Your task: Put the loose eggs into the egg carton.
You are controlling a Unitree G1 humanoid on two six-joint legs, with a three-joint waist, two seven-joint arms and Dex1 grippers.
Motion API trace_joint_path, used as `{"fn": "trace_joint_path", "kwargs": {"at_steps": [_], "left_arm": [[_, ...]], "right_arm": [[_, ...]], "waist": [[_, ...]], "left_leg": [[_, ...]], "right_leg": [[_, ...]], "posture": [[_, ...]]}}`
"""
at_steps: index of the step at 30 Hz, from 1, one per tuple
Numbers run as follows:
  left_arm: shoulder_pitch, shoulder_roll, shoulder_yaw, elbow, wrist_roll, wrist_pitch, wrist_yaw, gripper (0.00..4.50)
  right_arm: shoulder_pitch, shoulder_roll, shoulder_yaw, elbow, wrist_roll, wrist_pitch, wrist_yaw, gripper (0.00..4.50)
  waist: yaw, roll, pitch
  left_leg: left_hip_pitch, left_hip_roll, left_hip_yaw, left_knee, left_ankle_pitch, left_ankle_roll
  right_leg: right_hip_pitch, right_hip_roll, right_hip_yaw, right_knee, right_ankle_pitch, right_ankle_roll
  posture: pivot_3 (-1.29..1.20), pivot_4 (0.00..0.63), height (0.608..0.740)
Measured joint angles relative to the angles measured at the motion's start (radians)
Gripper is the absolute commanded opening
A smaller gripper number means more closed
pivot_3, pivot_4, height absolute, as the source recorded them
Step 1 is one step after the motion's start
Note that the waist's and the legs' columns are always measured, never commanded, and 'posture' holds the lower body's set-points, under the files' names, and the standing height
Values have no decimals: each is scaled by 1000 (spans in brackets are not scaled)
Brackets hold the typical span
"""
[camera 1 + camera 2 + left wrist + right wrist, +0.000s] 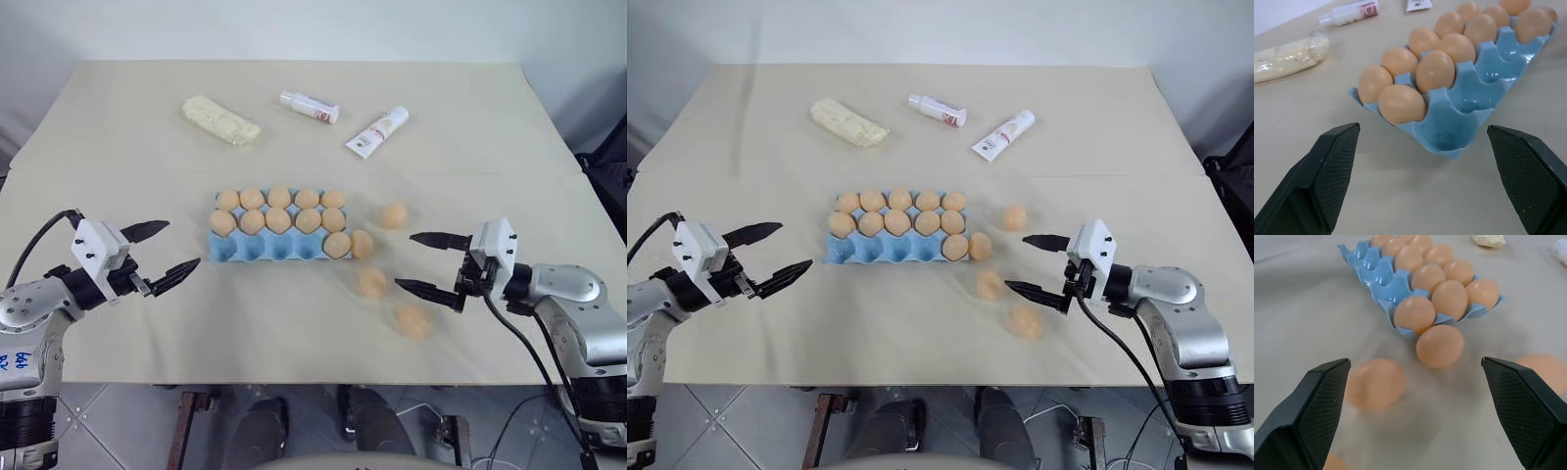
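egg carton (279, 240) sits mid table (118, 147) with eleven eggs in, four front cups still bare. four loose eggs (373, 282) lie on the cloth right of it. left end effector (162, 257) and right end effector (428, 262) both spread wide, holding nothing.

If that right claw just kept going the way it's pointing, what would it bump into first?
Probably the loose egg lying beside the egg carton's near end. The right gripper is open and aims straight at it; another loose egg sits just off that line, so depth leaves doubt.
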Motion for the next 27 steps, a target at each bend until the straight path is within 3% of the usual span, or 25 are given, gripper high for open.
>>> {"fn": "trace_joint_path", "kwargs": {"at_steps": [9, 19, 27], "left_arm": [[-12, -42, -48, 2, -26, -23, -80, 4433], [-137, -45, -239, 81, 18, -182, -318, 4433], [-109, -48, -314, 117, 44, -276, -416, 4433]], "right_arm": [[81, 8, -59, -67, 6, -17, -38, 4500], [432, -61, -174, -272, 17, 2, -25, 4500], [432, -67, -121, -175, -57, -61, 29, 4500]], "waist": [[12, 0, 0], [38, 0, 0], [24, 0, 0]], "left_leg": [[0, 0, 0, 2, 0, 0], [3, 0, 1, 4, 0, 0], [3, 0, 1, 7, 1, 1]], "right_leg": [[0, 0, 0, 2, 0, 0], [3, 0, 0, 3, 0, 0], [4, 0, 1, 6, 0, 1]], "posture": [[0, 150, 740], [0, 150, 740], [0, 150, 740]]}}
